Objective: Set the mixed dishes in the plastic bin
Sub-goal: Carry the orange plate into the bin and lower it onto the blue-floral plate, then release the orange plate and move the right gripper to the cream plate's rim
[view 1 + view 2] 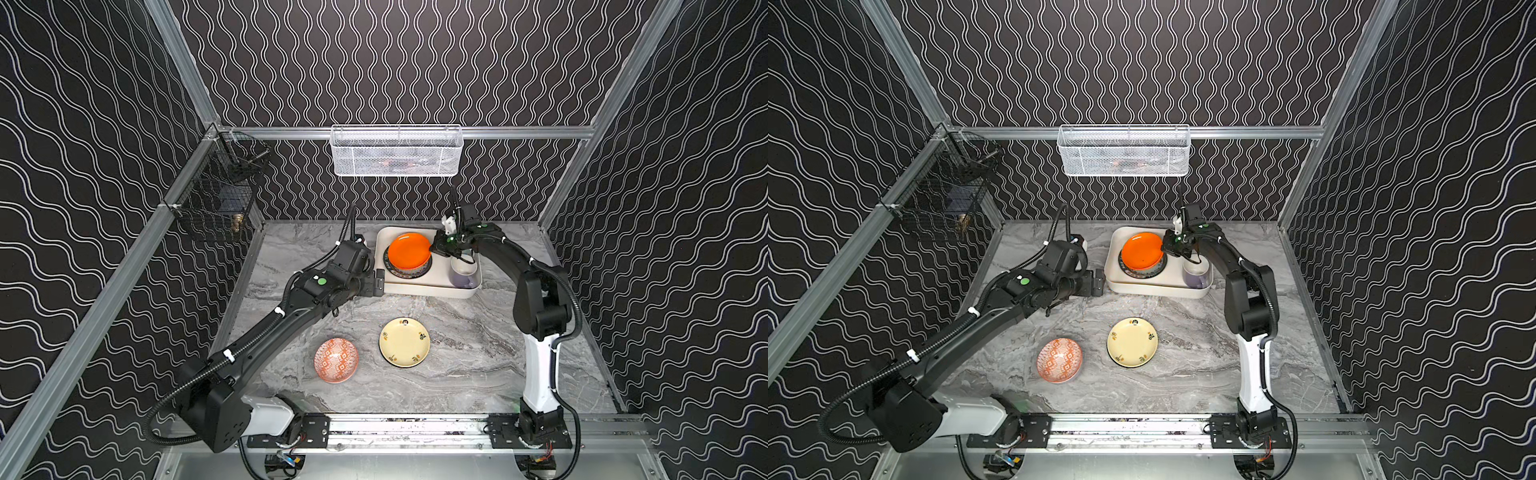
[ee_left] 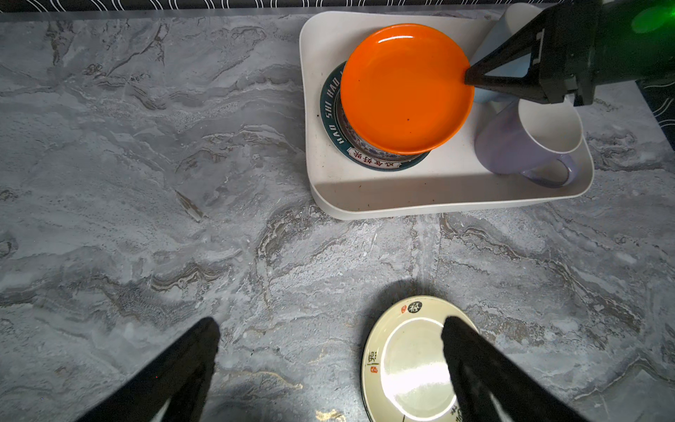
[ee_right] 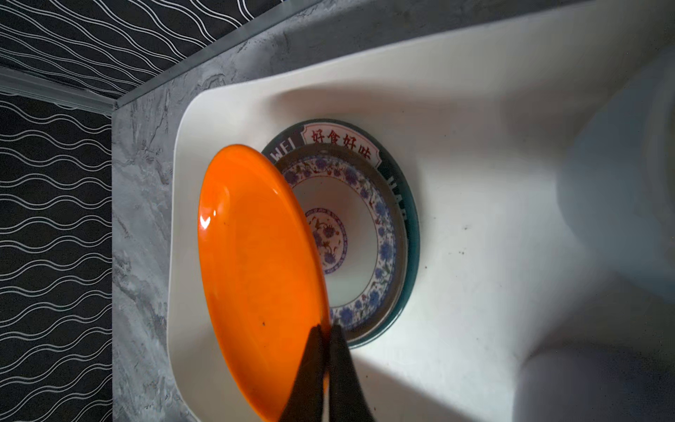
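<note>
Only from the right wrist: blue-flowered plate (image 3: 350, 234) under orange plate (image 3: 255, 277).

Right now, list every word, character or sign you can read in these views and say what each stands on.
"HAO SHI HAO": dark rim of the lettered plate in the plastic bin, left wrist view.
"WEI" and "好食好味" in red: same rim, right wrist view.
Red characters on that rim's white panel, left wrist view: upside down, unsure.
Black and red characters on the cream plate: too stylised to read.
Orange plate, lilac mug: no text.
</note>
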Tool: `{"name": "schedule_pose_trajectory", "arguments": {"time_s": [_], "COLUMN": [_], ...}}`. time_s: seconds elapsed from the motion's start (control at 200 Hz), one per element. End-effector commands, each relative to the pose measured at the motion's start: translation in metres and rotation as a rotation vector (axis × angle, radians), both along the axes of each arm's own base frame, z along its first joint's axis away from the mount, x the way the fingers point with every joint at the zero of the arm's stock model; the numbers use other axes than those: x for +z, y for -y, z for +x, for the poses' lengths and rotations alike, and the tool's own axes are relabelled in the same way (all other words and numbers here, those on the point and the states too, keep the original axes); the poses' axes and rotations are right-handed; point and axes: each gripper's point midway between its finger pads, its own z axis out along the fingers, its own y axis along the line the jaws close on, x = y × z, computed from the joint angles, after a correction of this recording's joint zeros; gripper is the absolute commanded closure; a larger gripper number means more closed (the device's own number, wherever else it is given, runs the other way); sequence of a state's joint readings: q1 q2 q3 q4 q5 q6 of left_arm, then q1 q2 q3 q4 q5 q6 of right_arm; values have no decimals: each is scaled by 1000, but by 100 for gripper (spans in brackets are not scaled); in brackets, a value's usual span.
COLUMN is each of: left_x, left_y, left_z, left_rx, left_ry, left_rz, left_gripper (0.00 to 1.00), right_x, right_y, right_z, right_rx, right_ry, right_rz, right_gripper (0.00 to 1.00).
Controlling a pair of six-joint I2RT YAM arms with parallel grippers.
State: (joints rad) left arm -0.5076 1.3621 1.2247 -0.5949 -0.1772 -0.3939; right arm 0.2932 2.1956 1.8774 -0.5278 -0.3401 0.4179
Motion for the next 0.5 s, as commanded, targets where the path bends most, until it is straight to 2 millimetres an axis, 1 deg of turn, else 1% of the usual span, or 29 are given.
{"name": "schedule_pose_trajectory", "arguments": {"time_s": [0.0,0.05,0.205,0.29,0.415,0.495], "left_x": [2,1,-1,-1,-4,-5], "left_y": [1,1,-1,-3,-3,-3], "left_z": [6,7,9,9,10,10], "left_rx": [-14,-11,-7,-4,-7,-6], "left_ry": [13,11,3,4,-1,-5], "left_rz": [-12,-13,-16,-20,-24,-28], "left_gripper": [1,1,1,1,1,1], "right_x": [-8,-15,-25,-25,-30,-33], "right_y": [3,5,8,8,8,7], "right_z": [4,7,11,12,12,13], "right_rx": [11,7,-4,-3,-3,-4], "right_ry": [-13,-22,-36,-33,-45,-54], "right_rz": [-25,-31,-48,-46,-47,-44], "right_gripper": [100,100,100,100,100,98]}}
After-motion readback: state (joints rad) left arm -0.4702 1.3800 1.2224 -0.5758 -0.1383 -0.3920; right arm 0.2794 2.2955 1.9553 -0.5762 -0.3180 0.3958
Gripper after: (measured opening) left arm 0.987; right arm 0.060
